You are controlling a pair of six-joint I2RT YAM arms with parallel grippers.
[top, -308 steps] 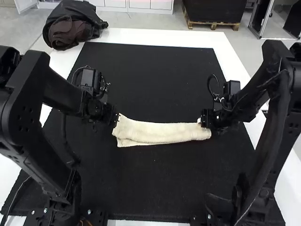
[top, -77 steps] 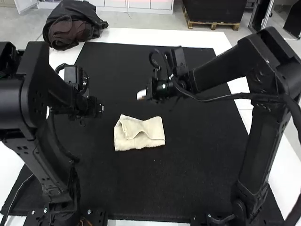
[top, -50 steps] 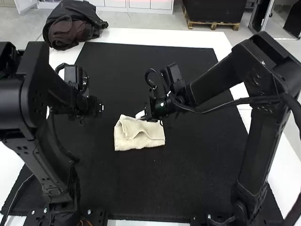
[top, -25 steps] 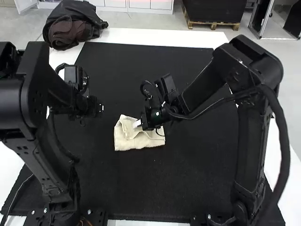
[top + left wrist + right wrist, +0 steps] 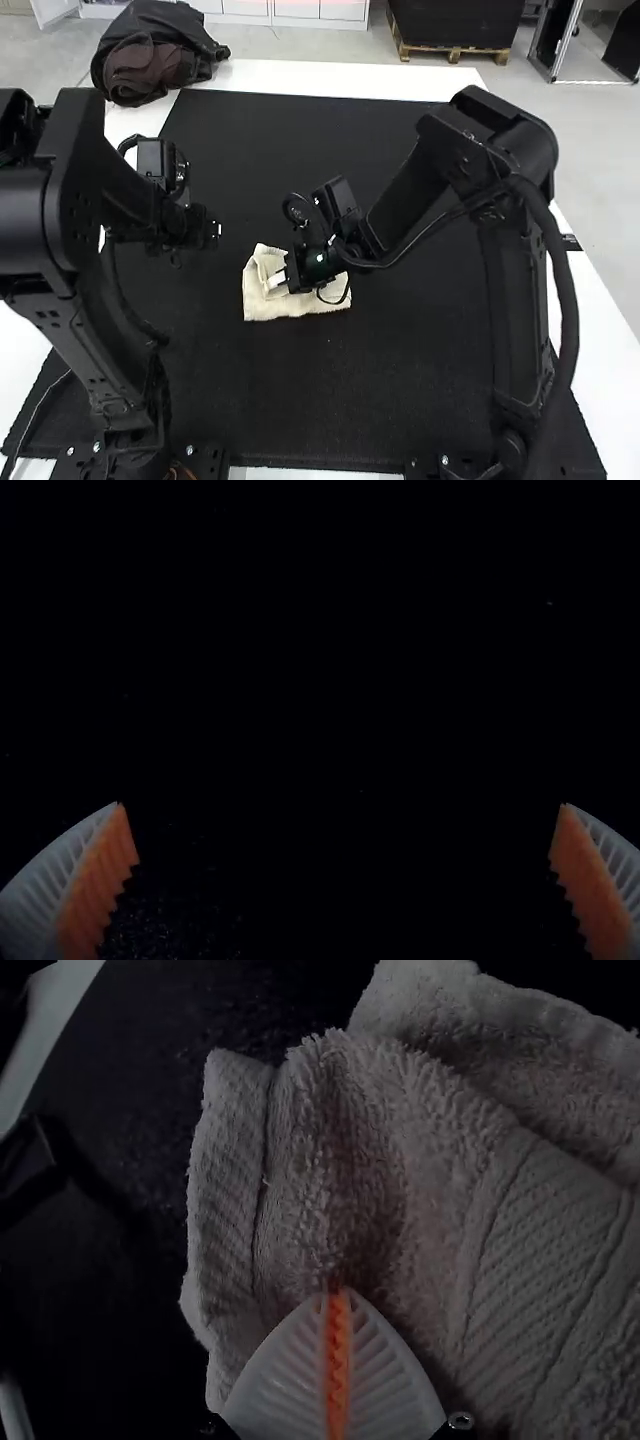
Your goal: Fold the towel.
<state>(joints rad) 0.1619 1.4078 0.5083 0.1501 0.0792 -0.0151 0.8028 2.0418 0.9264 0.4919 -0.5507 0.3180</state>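
We rest our right tool (image 5: 338,1295), pressed together, on the folded towel (image 5: 300,305) mid-desk (image 5: 330,76), likely to flatten it, our left tool (image 5: 215,231) spread and apart at its ten o'clock.

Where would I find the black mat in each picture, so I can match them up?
High view: the mat covers most of the table.
Left wrist view: probably the faint speckled surface between the left pincer's spread fingers.
Right wrist view: the dark surface beside the towel.
Landmark: that towel, shared by the high and right wrist views.
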